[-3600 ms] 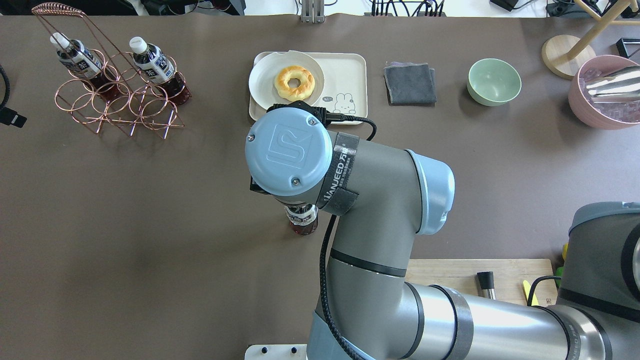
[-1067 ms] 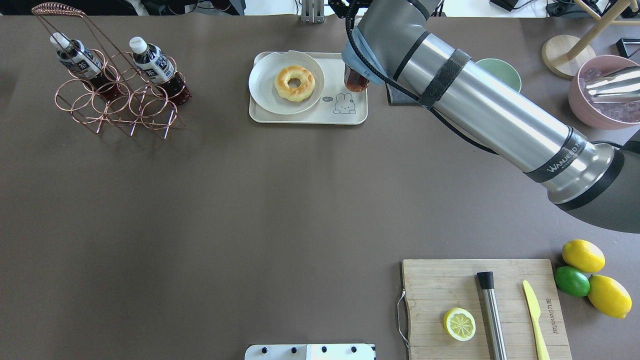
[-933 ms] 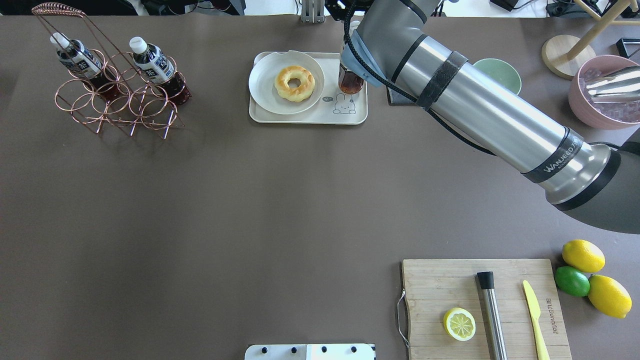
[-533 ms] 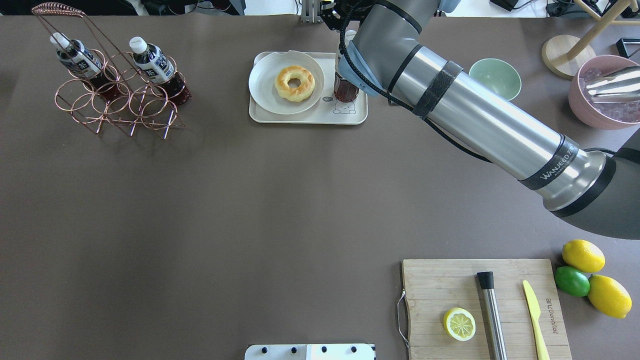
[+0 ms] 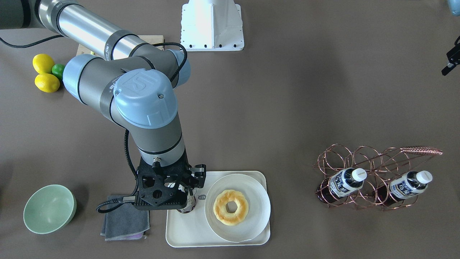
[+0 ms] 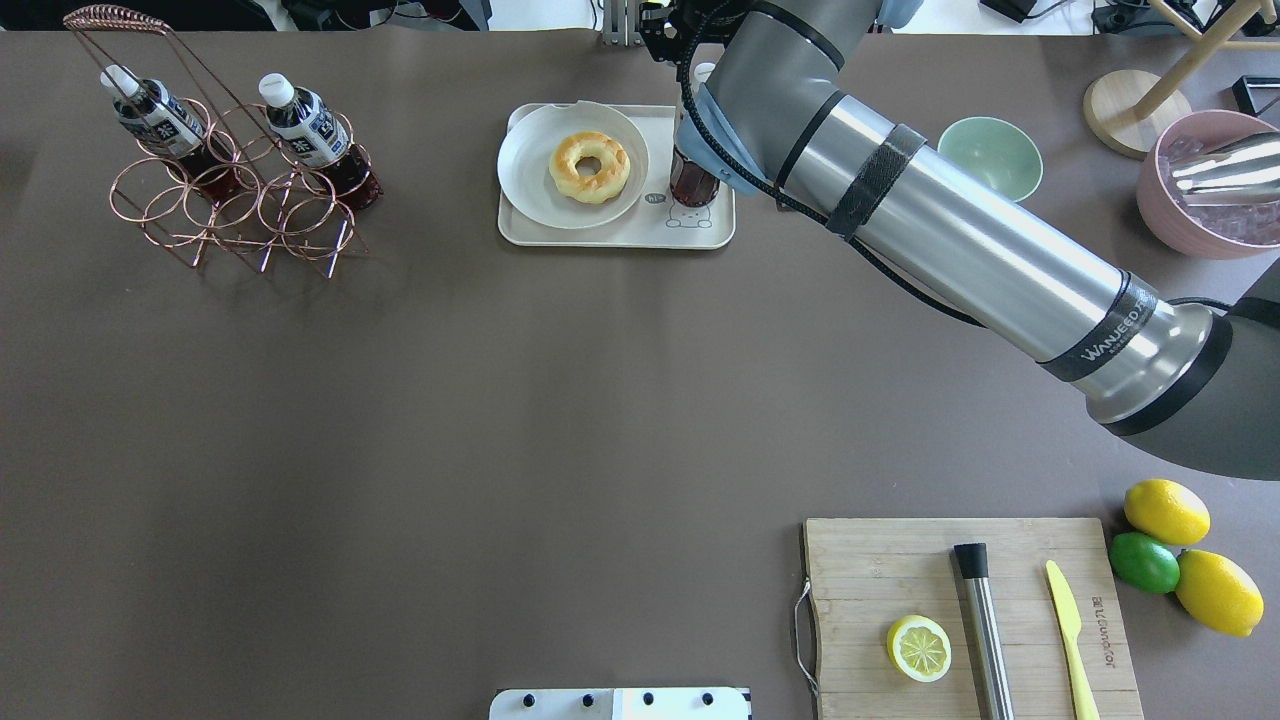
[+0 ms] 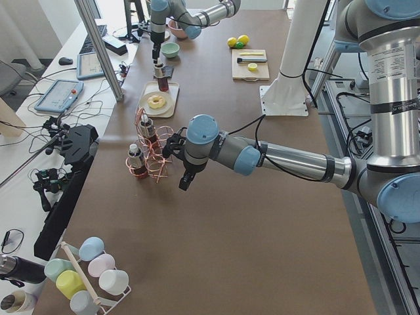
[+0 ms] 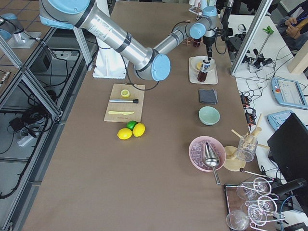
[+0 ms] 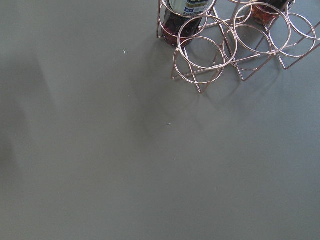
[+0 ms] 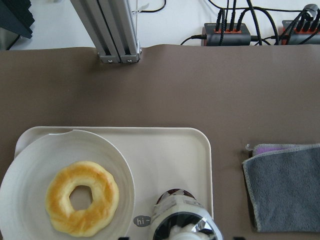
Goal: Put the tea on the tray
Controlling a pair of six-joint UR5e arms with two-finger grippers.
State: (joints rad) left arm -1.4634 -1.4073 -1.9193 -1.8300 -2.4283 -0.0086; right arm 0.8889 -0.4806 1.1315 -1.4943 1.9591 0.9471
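The tea (image 5: 189, 205) is a small bottle of dark tea that stands upright on the cream tray (image 5: 187, 237), beside the bear drawing and next to the round plate. My right gripper (image 5: 187, 198) comes down from above and is opening around its upper part. The bottle's brown lower half shows in the overhead view (image 6: 692, 187), and its top fills the lower edge of the right wrist view (image 10: 182, 220). My left gripper (image 5: 451, 60) shows, far off near the wire rack; it is open.
Two more tea bottles (image 6: 308, 122) lie in a copper wire rack (image 6: 230, 215). A doughnut (image 6: 590, 166) sits on the plate (image 6: 525, 165). A grey cloth (image 5: 124, 219) and a green bowl (image 5: 48, 208) lie beside the tray. A cutting board (image 6: 880, 560) is at the near right.
My right arm carried the tea from the middle of the table to the tray, then set it down beside the bear drawing.
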